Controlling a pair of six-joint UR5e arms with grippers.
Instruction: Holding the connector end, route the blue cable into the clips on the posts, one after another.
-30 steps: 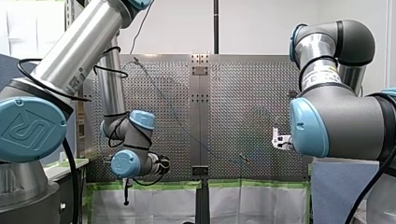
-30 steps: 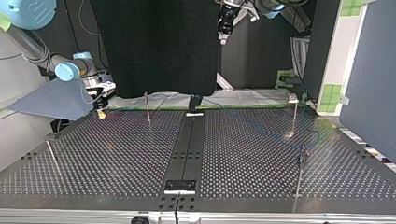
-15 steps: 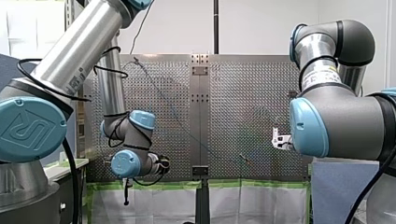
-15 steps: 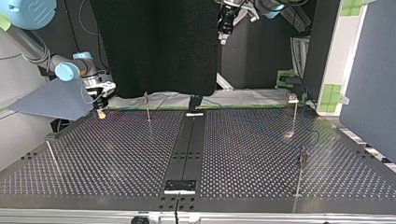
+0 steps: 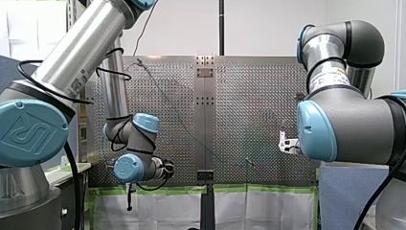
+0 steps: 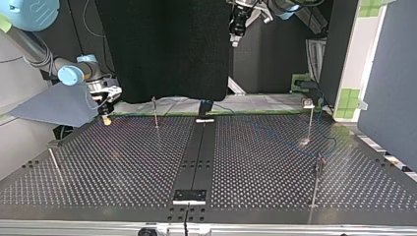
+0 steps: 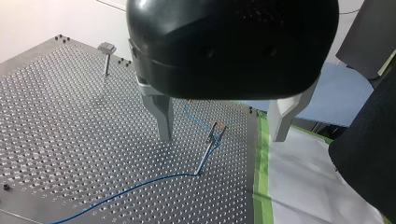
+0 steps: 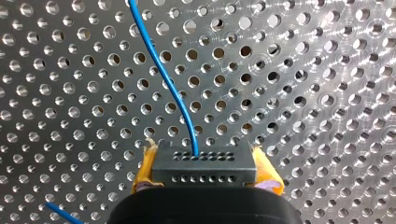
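**Change since earlier frames:** None found. Against the front and top views of one second and half a second ago, both arms, the cable and the posts stand where they stood.

**Right claw** (image 8: pixel 201 156): It is clenched on the connector (image 8: pixel 204 169), a black block with rows of small holes. The block is held between the yellow pads (image 8: pixel 144 170).
- The connector's long axis runs across, from pad to pad.
- Its cable face points ahead, away from the claw, over the perforated counter (image 8: pixel 327 93).
- The blue cable (image 8: pixel 161 74) leaves the middle of that face and runs on ahead, bending to one side as it goes.
- In the top view this claw sits low at the counter's far edge, at the view's left.

**Left claw** (image 7: pixel 222 126): It is released, with its metal fingers (image 7: pixel 162 114) wide apart and grasping nothing. In the top view it hangs high, well above the counter.

**Cable run, left wrist view:**
- Ahead of the left claw, between its fingers, stands a thin post (image 7: pixel 204 159) with a clip (image 7: pixel 217 130) at its top.
- The cable comes to the clip from beyond it and follows the post down to the counter.
- From there it lies along the counter in a long, gently curved line.
- Whether the cable is seated in the clip cannot be told.

**Other fixture:** A flat-headed post (image 7: pixel 107 52) stands well apart, near a corner of the counter.
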